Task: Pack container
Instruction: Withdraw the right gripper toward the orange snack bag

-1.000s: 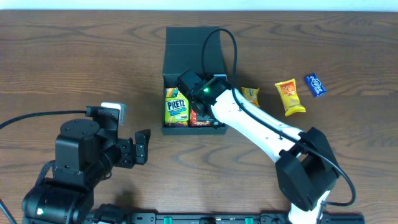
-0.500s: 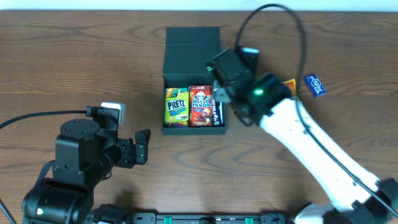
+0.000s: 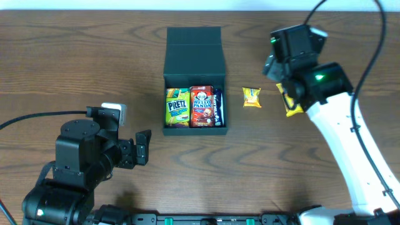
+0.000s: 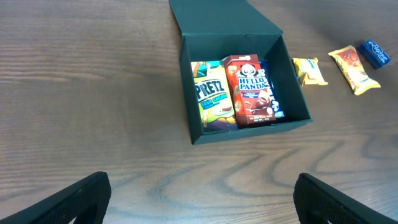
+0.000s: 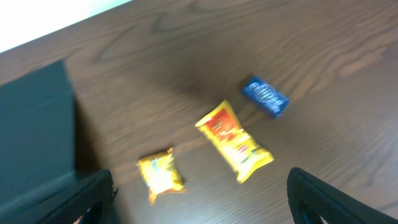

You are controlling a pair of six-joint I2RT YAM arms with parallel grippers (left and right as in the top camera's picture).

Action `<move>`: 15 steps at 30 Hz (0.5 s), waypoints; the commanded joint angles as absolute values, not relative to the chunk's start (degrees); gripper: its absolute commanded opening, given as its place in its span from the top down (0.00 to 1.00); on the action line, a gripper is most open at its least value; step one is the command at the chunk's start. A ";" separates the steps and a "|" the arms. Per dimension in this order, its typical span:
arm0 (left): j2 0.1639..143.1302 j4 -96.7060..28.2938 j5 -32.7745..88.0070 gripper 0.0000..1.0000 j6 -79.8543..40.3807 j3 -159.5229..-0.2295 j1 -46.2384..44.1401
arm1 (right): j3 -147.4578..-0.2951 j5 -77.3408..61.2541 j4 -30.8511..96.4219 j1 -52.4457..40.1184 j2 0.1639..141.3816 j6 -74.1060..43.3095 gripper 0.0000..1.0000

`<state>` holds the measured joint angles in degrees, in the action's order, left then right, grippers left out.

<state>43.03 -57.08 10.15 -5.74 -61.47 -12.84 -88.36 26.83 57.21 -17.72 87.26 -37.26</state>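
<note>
Left tool (image 4: 202,183): spread wide, empty, hanging over bare counter (image 3: 75,62) in front of the container; you have no change here.
Container (image 3: 194,59): at the counter's middle, lid folded back. Pretz packet (image 3: 177,107), Hello Panda box (image 3: 201,106) and dark blue packet (image 3: 217,107) stand side by side against its front wall.
Change: your right tool (image 5: 200,179) has left the container and swung right, over the loose snacks, fingers spread and carrying nothing.
Meaning: likely three packed, three left: small yellow packet (image 3: 252,96), larger yellow packet (image 5: 235,141), blue packet (image 5: 265,97).
Hidden: overhead, the right arm (image 3: 337,131) covers the blue packet and most of the larger yellow one; the right wrist view is blurred.
</note>
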 commanded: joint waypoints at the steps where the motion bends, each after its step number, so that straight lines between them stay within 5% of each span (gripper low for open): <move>1: 43.00 -57.21 10.35 0.05 -5.30 -61.67 -12.78 | -88.86 26.79 56.25 -14.26 88.55 -34.26 0.11; 15: 43.00 -57.21 10.35 0.05 -5.30 -61.67 -12.78 | -88.86 23.53 45.98 -5.80 101.65 -25.56 0.13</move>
